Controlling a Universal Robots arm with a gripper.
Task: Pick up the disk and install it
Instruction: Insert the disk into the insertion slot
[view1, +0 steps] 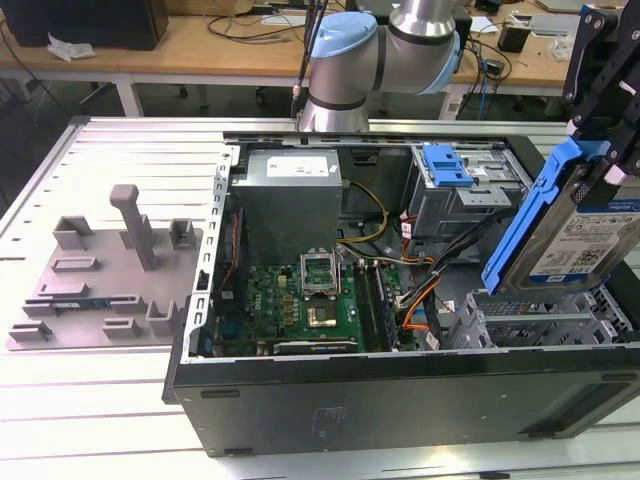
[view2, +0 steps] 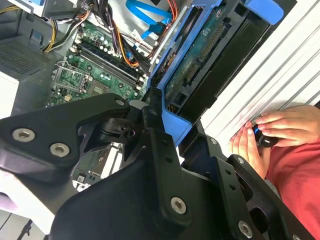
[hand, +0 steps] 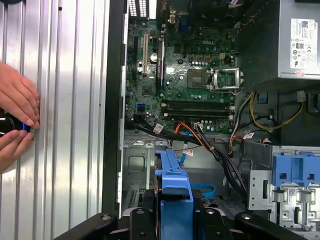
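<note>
The disk (view1: 585, 235), a silver drive with a blue-and-white label and blue carrier rails, hangs tilted above the grey drive cage (view1: 540, 320) at the exterior view's right. My gripper (view1: 600, 150) is shut on its upper end, black fingers clamping the blue rail. In the second wrist view the disk (view2: 200, 65) shows its circuit-board side, with my gripper (view2: 167, 125) closed on its blue frame. In the first wrist view the disk's blue rail (hand: 175, 192) sticks out from my gripper (hand: 175, 222) over the open computer case.
The open computer case (view1: 400, 390) holds a green motherboard (view1: 300, 300), a power supply (view1: 290, 195), orange and black cables, and a blue latch (view1: 447, 165) on the rear cage. A grey fixture plate (view1: 100, 270) lies at the exterior view's left. A person's hands (hand: 15, 120) rest on the ribbed table.
</note>
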